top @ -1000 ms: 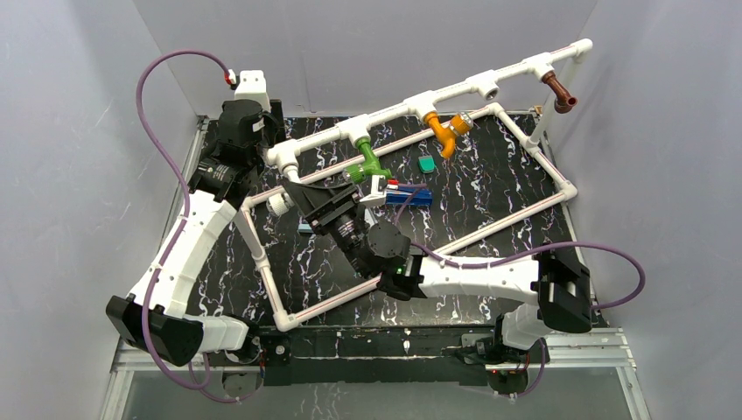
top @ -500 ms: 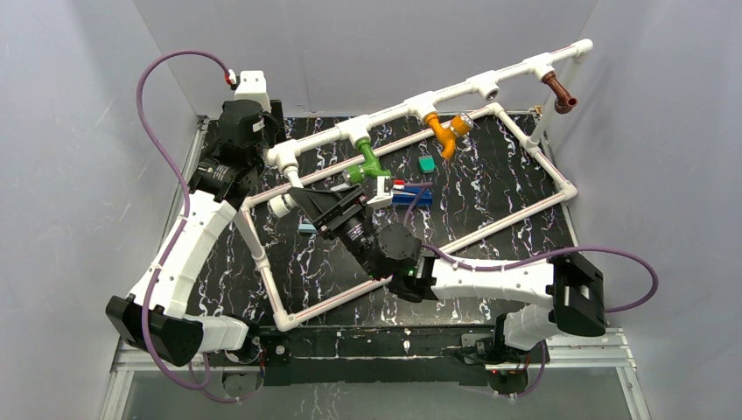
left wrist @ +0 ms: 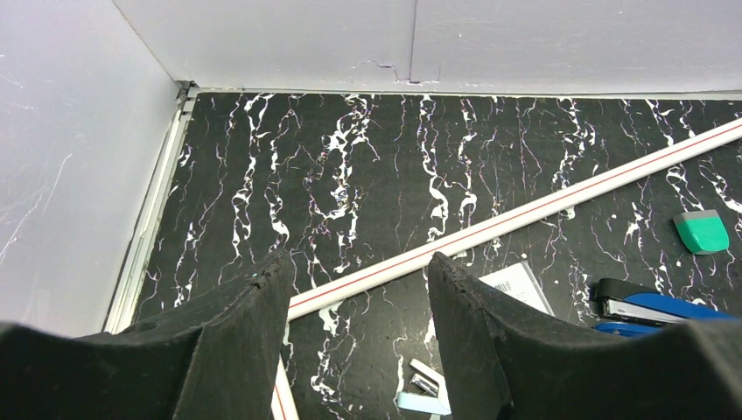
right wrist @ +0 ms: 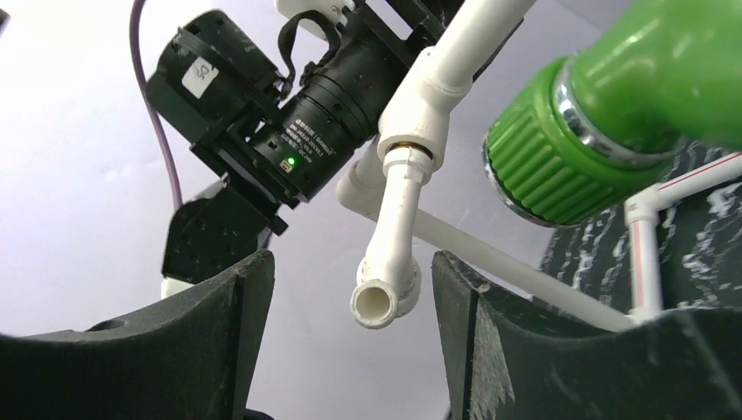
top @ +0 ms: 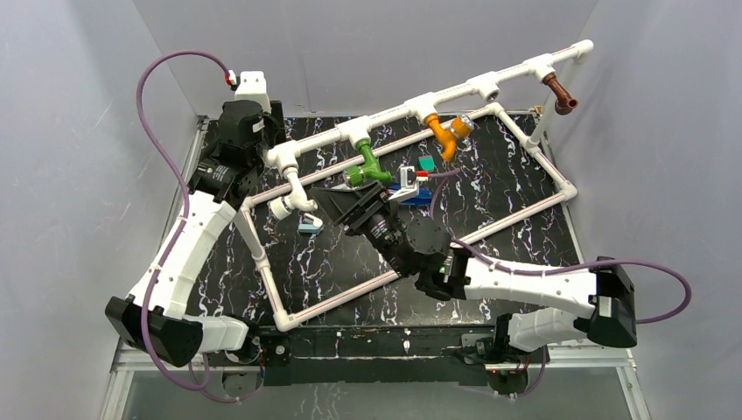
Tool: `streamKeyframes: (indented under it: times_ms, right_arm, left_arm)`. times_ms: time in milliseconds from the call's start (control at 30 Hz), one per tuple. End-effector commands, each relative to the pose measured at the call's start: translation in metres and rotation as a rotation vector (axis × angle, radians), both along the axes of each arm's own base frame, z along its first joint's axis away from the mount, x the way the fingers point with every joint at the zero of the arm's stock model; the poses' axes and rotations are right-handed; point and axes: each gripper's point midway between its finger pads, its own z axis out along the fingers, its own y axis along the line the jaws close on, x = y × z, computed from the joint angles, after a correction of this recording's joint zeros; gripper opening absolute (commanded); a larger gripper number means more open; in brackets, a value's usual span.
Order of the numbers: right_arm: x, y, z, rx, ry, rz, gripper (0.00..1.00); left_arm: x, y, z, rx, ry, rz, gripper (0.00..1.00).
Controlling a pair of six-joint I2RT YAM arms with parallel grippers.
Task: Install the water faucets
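Note:
Four faucets hang from the white pipe frame (top: 516, 70): white (top: 293, 197) at its left end, then green (top: 367, 166), orange (top: 444, 131) and brown (top: 560, 94). My right gripper (top: 328, 199) is open and empty just right of the white faucet. In the right wrist view (right wrist: 350, 262) the white faucet's spout (right wrist: 389, 254) hangs between and beyond the open fingers, untouched, with the green faucet's knob (right wrist: 560, 157) at upper right. My left gripper (top: 249, 136) is open and empty at the back left, above the marbled table (left wrist: 359, 262).
One tee (top: 486, 86) between orange and brown holds no faucet. A blue stapler (top: 418, 197), a small green piece (top: 426, 164) and a light-blue bit (top: 309, 226) lie inside the frame's floor loop. The left wrist view shows a red-striped pipe (left wrist: 525, 214) and a white card (left wrist: 516, 284).
My right gripper has drawn back to the right, away from the white faucet, which now hangs free and fully in view on the pipe's left end. The left arm has not moved.

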Motion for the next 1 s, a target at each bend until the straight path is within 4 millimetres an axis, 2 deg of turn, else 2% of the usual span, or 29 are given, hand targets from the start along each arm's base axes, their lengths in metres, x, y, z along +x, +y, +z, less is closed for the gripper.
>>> streamKeyframes:
  times_ms: [0,167,267,600,800,967]
  right_arm:
    - [-0.003,-0.010,0.007,-0.168,-0.139,-0.018,0.74]
    - [-0.007,-0.016,0.010,-0.360,-0.325,-0.022,0.75]
    - [-0.004,-0.022,0.020,-0.458,-0.401,-0.044,0.77]
    - [-0.028,-0.037,0.068,-0.707,-0.835,0.033,0.77]
    - [-0.038,-0.039,0.076,-0.847,-1.158,0.046,0.77]
    - [-0.044,-0.036,0.070,-0.969,-1.469,0.024,0.78]
  left_arm:
    - [-0.040,-0.015,-0.112,0.134,0.409,-0.109,0.56]
    - [-0.039,-0.016,-0.113,0.136,0.414,-0.111,0.56]
    - [-0.039,-0.017,-0.113,0.134,0.415,-0.112,0.56]
    - [-0.038,-0.018,-0.117,0.135,0.425,-0.116,0.56]
    - [-0.038,-0.020,-0.119,0.136,0.425,-0.120,0.56]
    - [-0.038,-0.020,-0.120,0.145,0.430,-0.119,0.56]
